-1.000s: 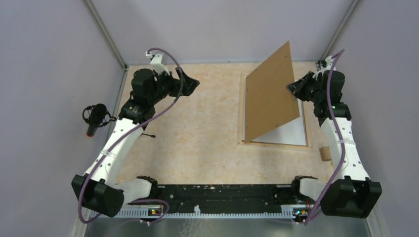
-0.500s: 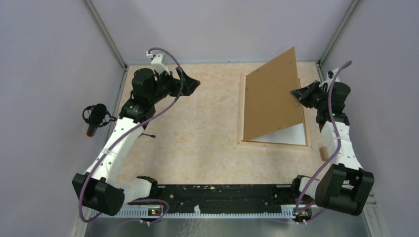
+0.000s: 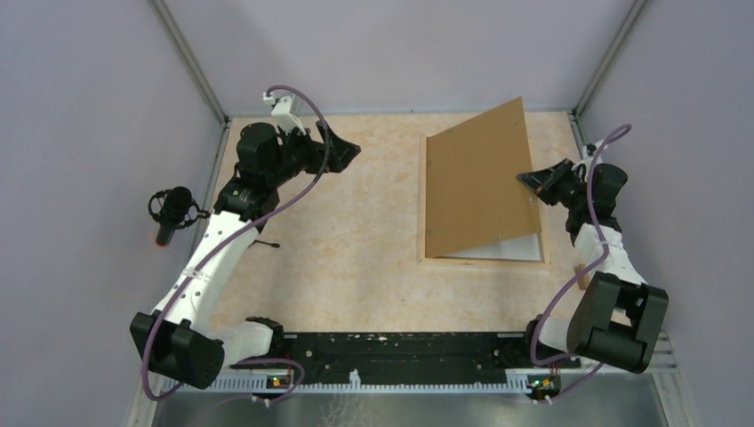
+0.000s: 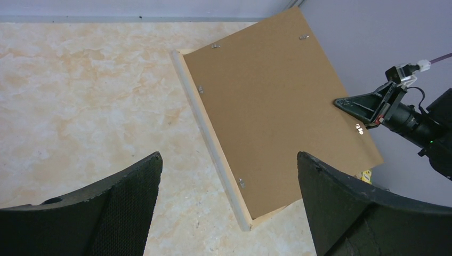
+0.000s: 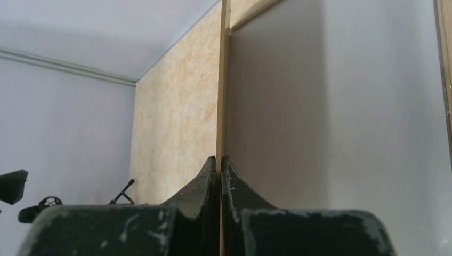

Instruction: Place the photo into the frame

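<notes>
Frame (image 3: 485, 261) of pale wooden strips lies flat on the table (image 3: 356, 240). Over the frame a brown backing board (image 3: 476, 187) slants, right edge raised. The photo (image 3: 520, 247) lies inside it, white back up. The right gripper (image 3: 525, 181) has its jaws clamped on the board's raised edge. The left gripper (image 3: 348, 149) hangs well left of the frame, jaws wide apart.

A lab test cell is indicated: the table (image 3: 356, 249) is enclosed by plain lilac panels (image 3: 89, 107), a microphone (image 3: 173, 209) is mounted at 9 o'clock, a black arm rail (image 3: 400, 342) at 6 o'clock.
</notes>
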`<state>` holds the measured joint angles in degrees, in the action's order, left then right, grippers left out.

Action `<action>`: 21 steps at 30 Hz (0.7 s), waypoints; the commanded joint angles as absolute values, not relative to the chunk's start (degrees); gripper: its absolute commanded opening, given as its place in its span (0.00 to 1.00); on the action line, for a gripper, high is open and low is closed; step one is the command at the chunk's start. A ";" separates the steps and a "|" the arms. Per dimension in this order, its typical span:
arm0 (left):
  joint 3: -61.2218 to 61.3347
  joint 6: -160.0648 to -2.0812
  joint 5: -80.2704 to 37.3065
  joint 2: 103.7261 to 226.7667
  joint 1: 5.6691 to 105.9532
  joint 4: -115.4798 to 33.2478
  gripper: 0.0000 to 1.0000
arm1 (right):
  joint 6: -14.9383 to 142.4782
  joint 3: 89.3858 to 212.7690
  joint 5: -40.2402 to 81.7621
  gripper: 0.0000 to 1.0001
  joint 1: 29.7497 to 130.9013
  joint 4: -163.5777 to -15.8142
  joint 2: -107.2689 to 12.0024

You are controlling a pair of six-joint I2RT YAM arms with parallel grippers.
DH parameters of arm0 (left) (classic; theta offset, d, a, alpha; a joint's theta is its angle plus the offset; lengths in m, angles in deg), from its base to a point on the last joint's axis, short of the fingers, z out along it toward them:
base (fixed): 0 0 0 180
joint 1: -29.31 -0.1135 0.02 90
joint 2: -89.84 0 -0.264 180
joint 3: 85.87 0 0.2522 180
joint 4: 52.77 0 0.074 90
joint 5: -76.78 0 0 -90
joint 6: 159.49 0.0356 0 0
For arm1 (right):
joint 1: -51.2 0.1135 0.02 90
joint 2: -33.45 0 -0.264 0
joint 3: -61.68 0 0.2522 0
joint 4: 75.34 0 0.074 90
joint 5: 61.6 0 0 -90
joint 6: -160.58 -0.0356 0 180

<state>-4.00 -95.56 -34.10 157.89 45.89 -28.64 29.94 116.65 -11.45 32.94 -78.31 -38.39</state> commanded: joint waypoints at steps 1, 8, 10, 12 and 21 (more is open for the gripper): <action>-4.36 -96.29 -35.48 158.32 45.64 -31.69 0.99 | 30.13 115.96 -18.66 0.00 32.53 -72.57 -39.67; -4.44 -96.52 -35.76 158.37 45.66 -31.73 0.99 | 39.97 118.85 -10.95 0.20 32.44 -85.88 -41.34; -4.52 -96.61 -35.92 158.46 45.66 -31.80 0.99 | 41.00 118.65 -9.79 0.28 32.45 -86.64 -41.79; -4.57 -96.73 -36.06 158.53 45.62 -31.96 0.98 | 42.03 118.34 -8.64 0.34 32.45 -87.35 -42.39; -4.85 -97.43 -36.98 158.87 45.66 -32.27 0.98 | 45.98 118.06 -0.58 0.65 32.43 -91.01 -45.43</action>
<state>-4.54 -96.89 -35.90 158.88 45.89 -29.03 42.60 116.06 -4.29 32.54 -90.05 -44.46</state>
